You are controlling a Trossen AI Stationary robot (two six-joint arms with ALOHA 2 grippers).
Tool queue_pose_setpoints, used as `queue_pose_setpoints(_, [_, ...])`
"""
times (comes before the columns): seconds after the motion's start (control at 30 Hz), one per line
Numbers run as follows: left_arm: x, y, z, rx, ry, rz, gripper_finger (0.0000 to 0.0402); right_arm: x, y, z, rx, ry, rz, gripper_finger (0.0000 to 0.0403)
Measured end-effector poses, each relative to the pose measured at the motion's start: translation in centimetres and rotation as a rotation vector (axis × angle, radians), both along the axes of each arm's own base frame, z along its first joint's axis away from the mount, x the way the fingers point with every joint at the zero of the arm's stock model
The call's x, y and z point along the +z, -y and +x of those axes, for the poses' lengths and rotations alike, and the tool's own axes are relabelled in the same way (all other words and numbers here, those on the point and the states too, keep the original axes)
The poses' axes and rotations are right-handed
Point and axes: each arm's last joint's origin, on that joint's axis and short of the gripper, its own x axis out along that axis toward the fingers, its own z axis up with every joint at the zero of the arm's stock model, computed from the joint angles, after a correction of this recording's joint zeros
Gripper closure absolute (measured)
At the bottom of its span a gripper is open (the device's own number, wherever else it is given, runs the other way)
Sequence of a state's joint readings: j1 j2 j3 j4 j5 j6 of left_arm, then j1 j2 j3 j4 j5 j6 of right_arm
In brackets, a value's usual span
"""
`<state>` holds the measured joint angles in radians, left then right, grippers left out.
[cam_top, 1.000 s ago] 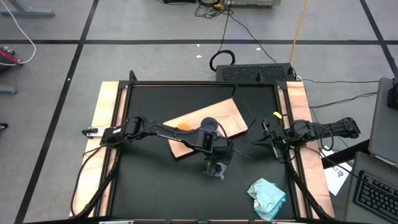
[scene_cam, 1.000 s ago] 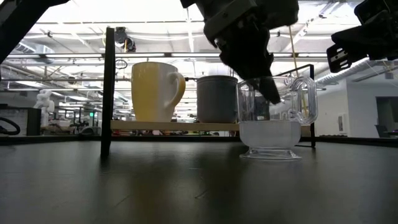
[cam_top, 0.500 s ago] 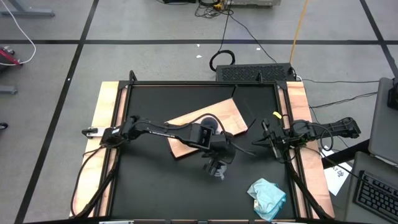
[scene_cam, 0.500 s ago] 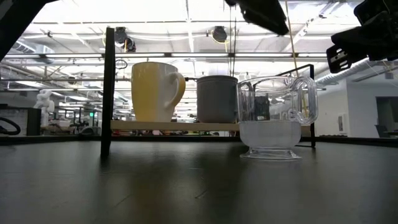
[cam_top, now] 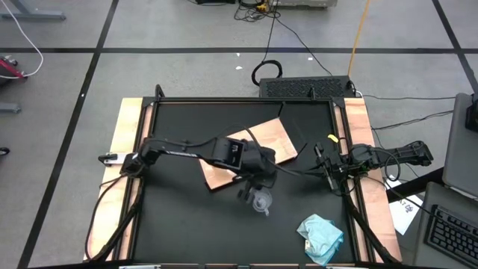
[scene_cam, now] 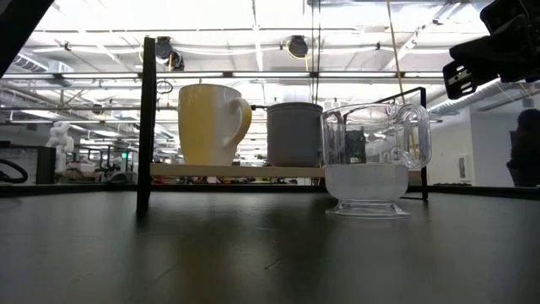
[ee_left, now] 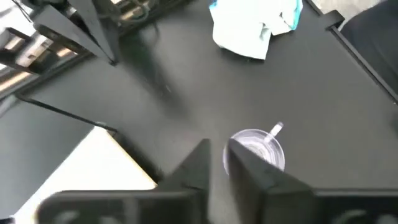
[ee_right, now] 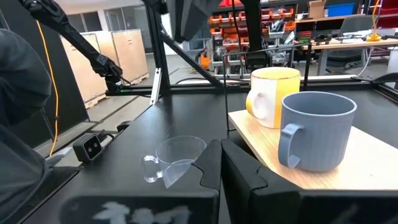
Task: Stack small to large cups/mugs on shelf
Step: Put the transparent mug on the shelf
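The clear glass cup [cam_top: 261, 202] [scene_cam: 371, 160] stands upright on its base on the black tabletop, just in front of the wooden shelf board [cam_top: 272, 138]. A yellow mug [ee_right: 273, 93] and a blue-grey mug [ee_right: 317, 130] stand side by side on the board; in the high view my left arm hides them. My left gripper [ee_left: 217, 155] hovers high above the table beside the glass cup [ee_left: 255, 149]. Its fingers are drawn close with nothing between them. My right gripper [cam_top: 317, 168] waits shut at the table's right edge.
A crumpled pale teal cloth [cam_top: 323, 235] lies near the table's front right corner. Black frame posts [scene_cam: 148, 118] stand at the table's edges. Bare black tabletop stretches left of and in front of the glass cup.
My left gripper has risen from the glass cup's rim, up out of the low view, and drawn slightly toward the board. The glass cup has stayed upright in the same spot on the table.
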<state>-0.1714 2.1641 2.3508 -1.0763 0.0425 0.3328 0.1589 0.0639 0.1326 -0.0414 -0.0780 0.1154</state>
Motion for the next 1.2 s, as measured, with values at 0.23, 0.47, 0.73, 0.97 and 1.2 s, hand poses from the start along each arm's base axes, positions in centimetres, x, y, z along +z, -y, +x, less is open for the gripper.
queue_pose_setpoints(0.23, [1.7, 0.3, -1.1, -0.035, 0.042, 0.016, 0.0398, 0.1, 0.0, 0.0, 0.000, 0.007, 0.001, 0.0403])
queue_pose_setpoints(0.47, [2.9, 0.5, -2.5, -0.041, 0.030, 0.048, 0.0400, 0.1, 0.0, 0.0, 0.001, 0.007, 0.005, 0.0403])
queue_pose_setpoints(0.73, [6.9, -0.1, -6.2, 0.053, 0.095, 0.095, 0.0401, 0.1, 0.0, 0.0, 0.001, 0.005, 0.005, 0.0403])
queue_pose_setpoints(0.97, [10.9, -1.7, -10.0, 0.184, 0.200, 0.152, 0.0401, 0.1, 0.0, 0.0, 0.002, 0.007, 0.005, 0.0403])
queue_pose_setpoints(1.2, [13.9, -4.3, -14.0, 0.289, 0.260, 0.176, 0.0401, 0.1, 0.0, 0.0, 0.001, 0.003, 0.016, 0.0403])
